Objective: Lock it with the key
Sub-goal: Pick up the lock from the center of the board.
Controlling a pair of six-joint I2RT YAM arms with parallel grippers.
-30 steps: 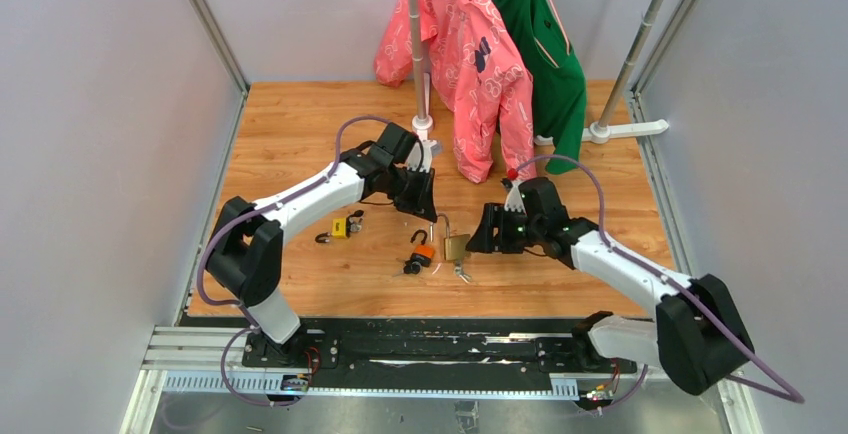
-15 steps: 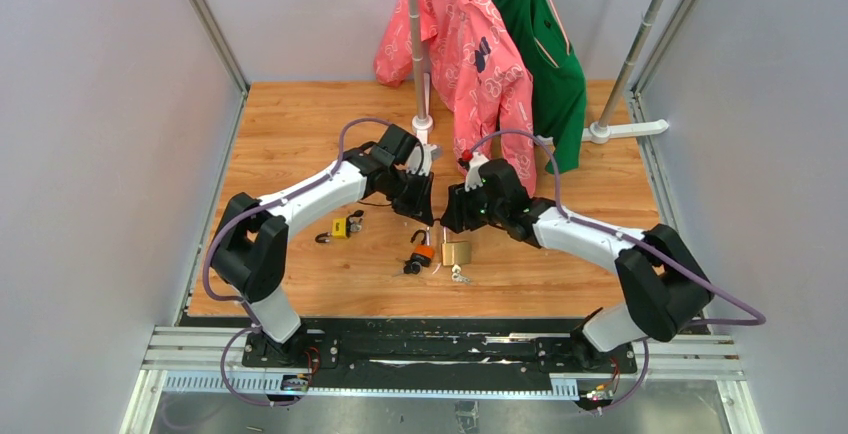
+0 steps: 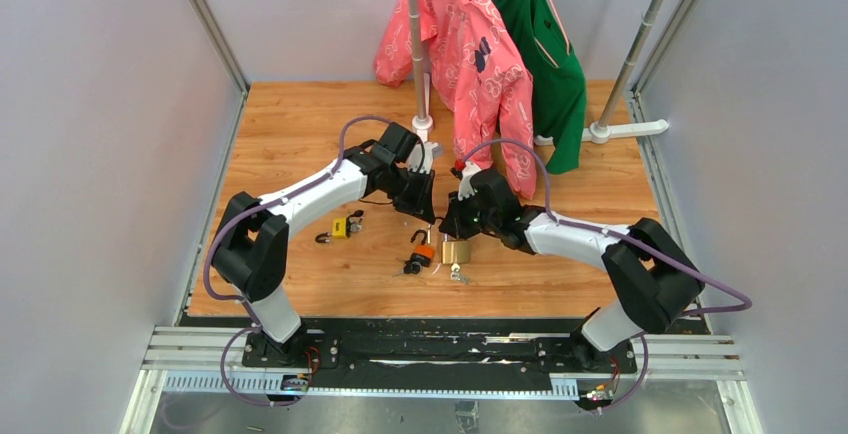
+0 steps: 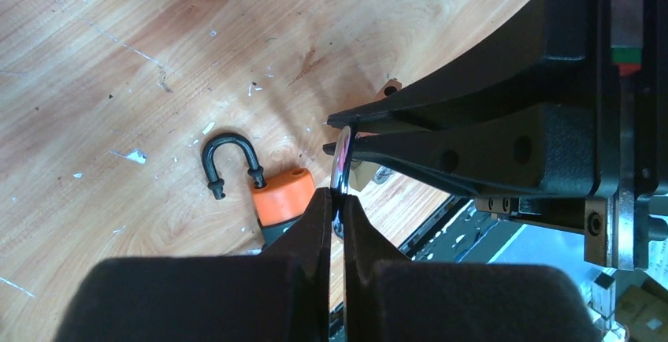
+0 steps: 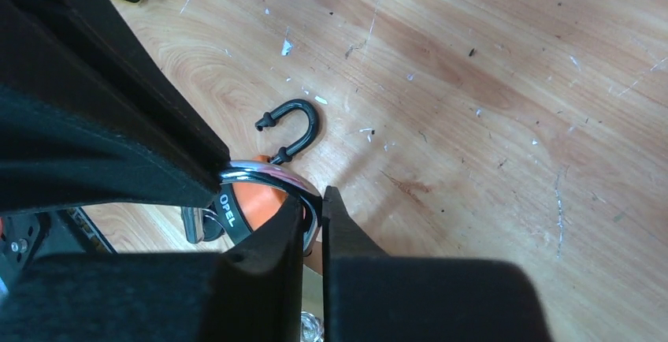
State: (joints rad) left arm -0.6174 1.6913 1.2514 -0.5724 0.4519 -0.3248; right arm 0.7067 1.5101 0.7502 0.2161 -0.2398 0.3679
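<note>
**Operator:** Swinging in from the right, the right arm [image 3: 575, 237] now meets the left gripper [image 4: 337, 194] above the brass padlock [image 3: 457, 251] on the wood.

**Checker:** Jaw status?

**Operator:** The right gripper [image 5: 312, 200] has narrowed from wide onto the steel loop [image 4: 342, 161]. The left gripper is pinching it too. The keys [image 3: 459, 274] hang from the padlock. Both-handed locking can probably begin.

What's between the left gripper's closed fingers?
A shiny metal loop, which the right gripper also clamps from the side. What the loop belongs to is covered by the left gripper.
</note>
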